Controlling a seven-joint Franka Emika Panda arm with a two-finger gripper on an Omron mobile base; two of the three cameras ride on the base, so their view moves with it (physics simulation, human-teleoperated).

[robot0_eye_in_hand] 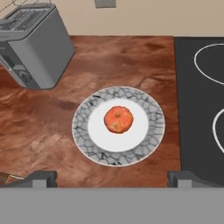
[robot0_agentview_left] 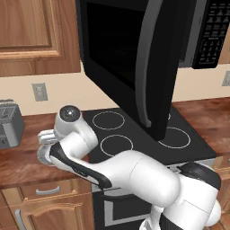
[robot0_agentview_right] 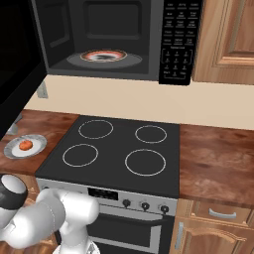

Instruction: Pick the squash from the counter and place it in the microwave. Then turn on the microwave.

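Claw: my claw (robot0_eye_in_hand: 112,179) hangs spread wide over the plate, its two tips far apart at the bottom of the hand view, nothing between them.
Squash: the squash (robot0_eye_in_hand: 118,119) sits in the middle of the grey-rimmed plate (robot0_eye_in_hand: 148,105), on the tabletop (robot0_eye_in_hand: 48,127) left of the stovetop (robot0_eye_in_hand: 197,109); from the right base view it is a small orange spot (robot0_agentview_right: 26,145) at the far left.
Done: as I judge it, only the approach. I am lined up above the squash but not touching it.
Left: lower, close on the squash, lift, carry it up to the microwave (robot0_agentview_right: 99,39), set it on the turntable inside, shut the door (robot0_agentview_left: 130,67), then press start on the keypad (robot0_agentview_right: 176,44).
Microwave: door swung fully open, cavity free to enter.
Surface: reddish-brown wood grain, with a grey toaster (robot0_eye_in_hand: 33,46) standing far left of the plate.
Room: wooden cabinets above, beige wall with an outlet (robot0_agentview_left: 40,92), oven beneath the stovetop.
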